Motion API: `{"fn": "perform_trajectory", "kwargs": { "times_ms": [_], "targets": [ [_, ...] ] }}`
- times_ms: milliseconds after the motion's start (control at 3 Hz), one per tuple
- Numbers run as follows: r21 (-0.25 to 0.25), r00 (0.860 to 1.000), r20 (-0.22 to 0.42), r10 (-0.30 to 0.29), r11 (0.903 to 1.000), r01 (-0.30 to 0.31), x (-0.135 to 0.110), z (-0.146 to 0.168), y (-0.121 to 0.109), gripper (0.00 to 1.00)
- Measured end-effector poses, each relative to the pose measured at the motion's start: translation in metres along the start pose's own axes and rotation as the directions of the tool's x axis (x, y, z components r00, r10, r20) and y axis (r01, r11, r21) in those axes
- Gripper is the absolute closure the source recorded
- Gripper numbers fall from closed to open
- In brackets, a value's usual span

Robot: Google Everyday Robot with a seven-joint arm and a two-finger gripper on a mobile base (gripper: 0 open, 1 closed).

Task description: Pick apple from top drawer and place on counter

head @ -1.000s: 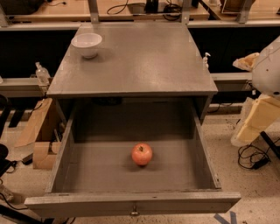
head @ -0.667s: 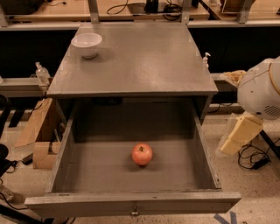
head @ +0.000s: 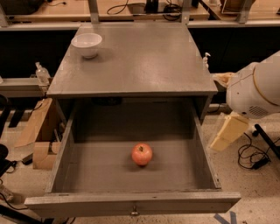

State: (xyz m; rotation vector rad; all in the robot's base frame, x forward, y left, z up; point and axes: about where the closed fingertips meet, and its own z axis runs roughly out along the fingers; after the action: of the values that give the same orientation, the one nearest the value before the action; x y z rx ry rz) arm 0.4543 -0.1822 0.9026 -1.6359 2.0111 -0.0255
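A workshop with a speckled floor (head: 258, 197) and light wooden benches (head: 57, 9) along the back wall, where a grey cabinet stands with its top drawer (head: 131, 204) pulled fully out toward the camera. The apple (head: 142, 154), red-orange with a paler patch, sits alone on the drawer's floor, roughly midway between the side walls and a little nearer the front panel than the back, touching neither. A small metal pull (head: 134, 213) is fixed at the centre of the front panel.

Above the drawer, the counter (head: 144, 65) carries a white bowl (head: 87, 44) in its far left corner, upright and well apart from the apple below.

The robot's gripper (head: 227, 132), seen as a cream-coloured piece, hangs outside the cabinet just beside the drawer's right wall, below the bulky white arm (head: 256, 89) that enters from the right edge. It is near the drawer but not over it, and well apart from the apple; it is fully open.

A cardboard box (head: 37, 133) leans on the floor to the cabinet's left, with a clear bottle (head: 41, 72) on a ledge behind it. Black cables (head: 251, 157) trail across the floor on the right.
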Motion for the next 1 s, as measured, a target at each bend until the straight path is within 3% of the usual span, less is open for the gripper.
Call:
{"fn": "perform_trajectory", "kwargs": {
  "times_ms": [333, 667, 1000],
  "targets": [
    [-0.046, 0.995, 0.099, 0.004, 0.9989, 0.000, -0.001, 0.069, 0.005, 0.00],
    [-0.072, 0.966, 0.257, 0.037, 0.9972, -0.019, -0.005, 0.142, 0.017, 0.00],
    [-0.035, 0.910, 0.412, 0.055, 0.9984, -0.045, -0.018, 0.196, 0.021, 0.00]
  ]
}}
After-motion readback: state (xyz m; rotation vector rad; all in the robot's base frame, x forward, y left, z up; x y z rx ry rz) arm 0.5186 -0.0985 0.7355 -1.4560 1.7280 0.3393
